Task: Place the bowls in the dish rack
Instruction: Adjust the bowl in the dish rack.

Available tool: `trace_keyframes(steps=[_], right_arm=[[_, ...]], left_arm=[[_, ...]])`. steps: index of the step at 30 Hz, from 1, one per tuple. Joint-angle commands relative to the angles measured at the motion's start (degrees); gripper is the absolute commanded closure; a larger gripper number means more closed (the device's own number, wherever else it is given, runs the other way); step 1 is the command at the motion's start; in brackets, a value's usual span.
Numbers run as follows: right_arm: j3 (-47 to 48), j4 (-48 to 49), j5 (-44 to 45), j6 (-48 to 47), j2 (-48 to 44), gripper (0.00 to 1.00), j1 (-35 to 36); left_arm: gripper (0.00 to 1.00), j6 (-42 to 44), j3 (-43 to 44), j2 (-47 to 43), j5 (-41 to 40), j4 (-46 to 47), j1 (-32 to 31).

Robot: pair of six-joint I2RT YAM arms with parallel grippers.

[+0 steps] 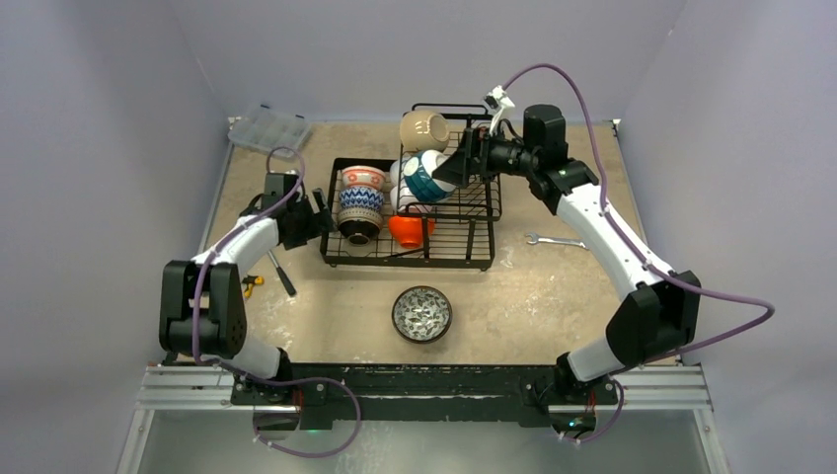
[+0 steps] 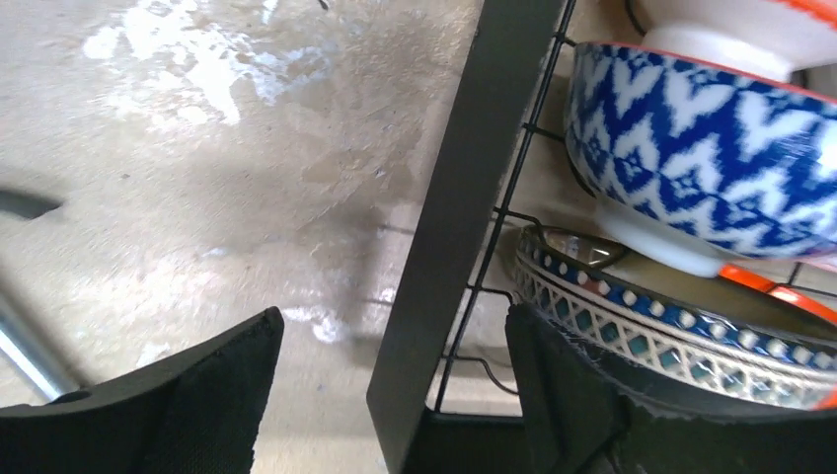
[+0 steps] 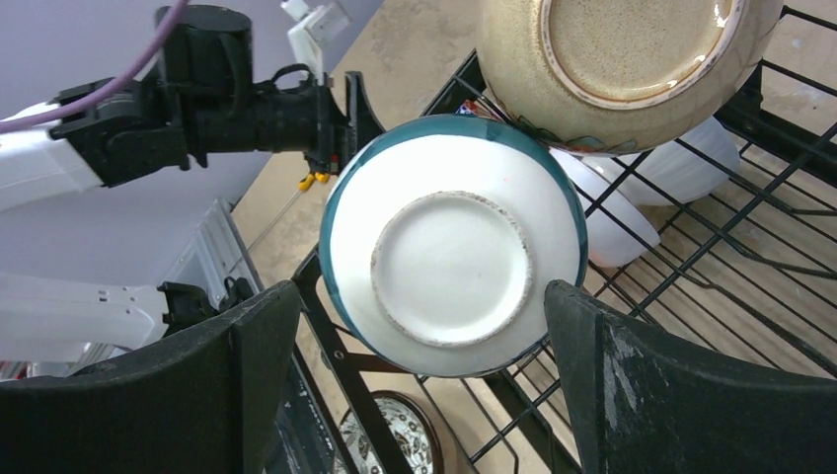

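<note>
Table: tan mottled top with pale patches. The black wire dish rack sits directly on it, mid-table. One patterned bowl stands alone in front of the rack, apart from it. A wrench lies right of the rack, a clear compartment box at the far-left corner, and a dark-handled tool and small yellow item to the rack's left.

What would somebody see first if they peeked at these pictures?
The black dish rack in the middle stands out, piled high: a blue zigzag bowl on its left, a tan bowl tipped at the back. The right arm's fingers stand open either side of a teal bowl, and one patterned bowl sits alone on the table in front.
</note>
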Motion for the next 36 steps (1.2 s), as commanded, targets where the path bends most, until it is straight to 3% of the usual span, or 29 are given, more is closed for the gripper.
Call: trace_keyframes(steps=[1, 5, 17, 24, 32, 36], right_arm=[[2.8, -2.8, 4.2, -1.4, -3.8, 0.04, 0.8], [1.9, -4.4, 5.6, -2.9, -4.1, 0.04, 0.8], [0.4, -4.5, 1.5, -3.8, -3.2, 0.07, 3.3], [1.0, 1.4, -3.9, 0.0, -2.8, 0.09, 6.0], [-1.6, 5.3, -8.2, 2.4, -3.8, 0.1, 6.5], [-2.9, 3.1, -4.1, 0.9, -4.1, 0.09, 6.6]], left_arm=[[0.13, -1.2, 2.2, -7.9, -1.0, -3.4, 0.1], [0.06, -1.3, 1.2, -13.0, -0.8, -7.0, 0.2], [0.08, -3.3, -3.0, -22.7, 8.6, -12.3, -0.9], [0.13, -7.8, -5.4, -23.3, 9.5, -7.2, -14.2], [0.22, -9.1, -8.0, -22.5, 13.8, -2.2, -16.3], [0.26, -8.0, -8.8, -21.9, 14.9, -1.8, -18.5]])
